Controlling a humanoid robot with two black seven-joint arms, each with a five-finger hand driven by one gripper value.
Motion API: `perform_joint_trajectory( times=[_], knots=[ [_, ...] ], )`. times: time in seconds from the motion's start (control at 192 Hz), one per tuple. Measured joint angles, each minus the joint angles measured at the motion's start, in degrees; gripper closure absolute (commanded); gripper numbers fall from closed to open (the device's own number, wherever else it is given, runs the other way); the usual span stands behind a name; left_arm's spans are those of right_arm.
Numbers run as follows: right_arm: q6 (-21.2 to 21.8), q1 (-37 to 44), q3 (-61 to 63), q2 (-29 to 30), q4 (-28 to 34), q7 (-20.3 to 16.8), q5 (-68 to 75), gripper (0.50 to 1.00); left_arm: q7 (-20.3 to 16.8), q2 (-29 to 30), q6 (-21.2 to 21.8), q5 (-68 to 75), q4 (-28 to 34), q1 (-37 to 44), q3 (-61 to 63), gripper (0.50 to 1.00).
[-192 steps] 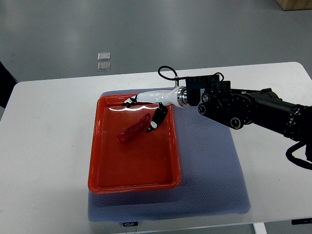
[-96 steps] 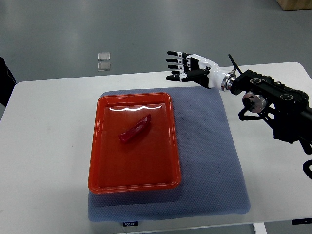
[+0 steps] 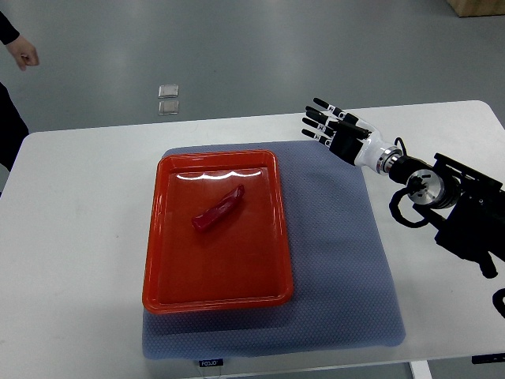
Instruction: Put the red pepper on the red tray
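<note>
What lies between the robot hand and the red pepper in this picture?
In the top view, between the right robot hand and the red pepper lie only bare grey mat and the red tray rim and floor.

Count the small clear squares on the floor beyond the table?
2. Upper square lies on the grey floor past the table's far edge; lower square sits just below it, closer to the table. The two nearly touch. None appear hidden.

One red pepper [image 3: 218,208], one red tray [image 3: 216,292], one mat [image 3: 339,260], one robot hand [image 3: 338,133].
</note>
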Motion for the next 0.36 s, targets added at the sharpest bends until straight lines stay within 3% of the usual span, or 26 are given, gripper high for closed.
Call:
perform_joint_trajectory(
  times=[0.364],
  knots=[
    [0.1,-1.5,3.5,-0.5,-0.1,0.5,0.1,0.587,0.0,0.0,0.0,0.0,0.0,0.0,0.0,0.500]
  ],
)
